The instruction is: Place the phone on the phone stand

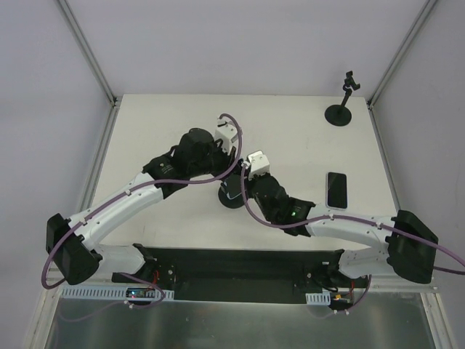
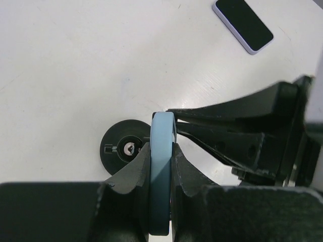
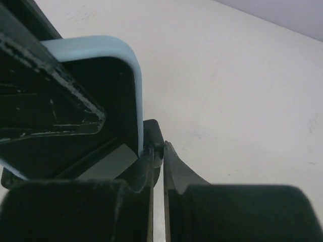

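My left gripper (image 2: 162, 151) is shut on a light blue phone (image 2: 161, 196), holding it edge-up just above a black phone stand with a round base (image 2: 126, 149). The right wrist view shows the same phone (image 3: 130, 70), dark screen facing the camera. My right gripper (image 3: 158, 151) is shut on the stand's black upright part (image 3: 154, 132), right beside the phone's lower corner. In the top view both grippers (image 1: 234, 174) (image 1: 240, 185) meet over the stand base (image 1: 231, 199) at the table's middle. The phone is partly hidden under them there.
A second phone (image 1: 336, 189) with a dark screen lies flat on the table to the right; it also shows in the left wrist view (image 2: 243, 24). A second black stand (image 1: 340, 110) with a clamp on top stands at the back right corner.
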Controlling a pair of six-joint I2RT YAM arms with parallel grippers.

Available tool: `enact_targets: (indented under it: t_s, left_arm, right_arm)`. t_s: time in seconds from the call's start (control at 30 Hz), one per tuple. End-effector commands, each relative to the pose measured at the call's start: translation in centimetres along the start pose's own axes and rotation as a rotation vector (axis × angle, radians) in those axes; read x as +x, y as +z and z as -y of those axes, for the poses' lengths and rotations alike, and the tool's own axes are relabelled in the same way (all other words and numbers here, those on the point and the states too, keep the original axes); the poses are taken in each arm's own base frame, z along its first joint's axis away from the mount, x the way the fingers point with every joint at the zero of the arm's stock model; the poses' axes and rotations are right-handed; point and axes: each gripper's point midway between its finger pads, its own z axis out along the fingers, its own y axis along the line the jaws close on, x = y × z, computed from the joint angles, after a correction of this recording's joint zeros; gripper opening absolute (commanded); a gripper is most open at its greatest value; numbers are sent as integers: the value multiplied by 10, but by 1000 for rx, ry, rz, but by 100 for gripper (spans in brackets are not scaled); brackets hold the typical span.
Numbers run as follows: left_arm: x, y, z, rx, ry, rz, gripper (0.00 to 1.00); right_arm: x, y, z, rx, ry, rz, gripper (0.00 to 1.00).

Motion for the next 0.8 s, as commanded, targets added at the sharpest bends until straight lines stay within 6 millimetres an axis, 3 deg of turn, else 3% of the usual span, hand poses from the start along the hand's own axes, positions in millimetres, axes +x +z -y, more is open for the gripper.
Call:
enact_targets:
  t_s: [0.0, 0.23, 0.33, 0.43, 0.57, 0.67, 0.77]
  left_arm:
    - [50, -12, -117, -589, 13, -217, 0]
    - [44, 22, -123, -587, 48, -227, 0]
    - [49, 34, -115, -487, -12, -237, 0]
    - [50, 35, -102, -401, -10, -222, 0]
    - [55, 29, -89, -310, 34, -216, 0]
    - [47, 20, -73, -225, 53, -177, 0]
    - [38, 8, -50, -98, 89, -132, 0]
  right_arm:
    - [-62, -30, 45, 390, 115, 194, 0]
    - [-71, -42, -18, 343, 55, 181, 0]
    - [-72, -48, -28, 295, 84, 193, 0]
    - [-66, -56, -26, 267, 88, 180, 0]
    - [-52, -59, -7, 212, 108, 127, 0]
    - [-32, -50, 1, 27, 71, 58, 10]
    - [-17, -45, -6, -239, 64, 2, 39]
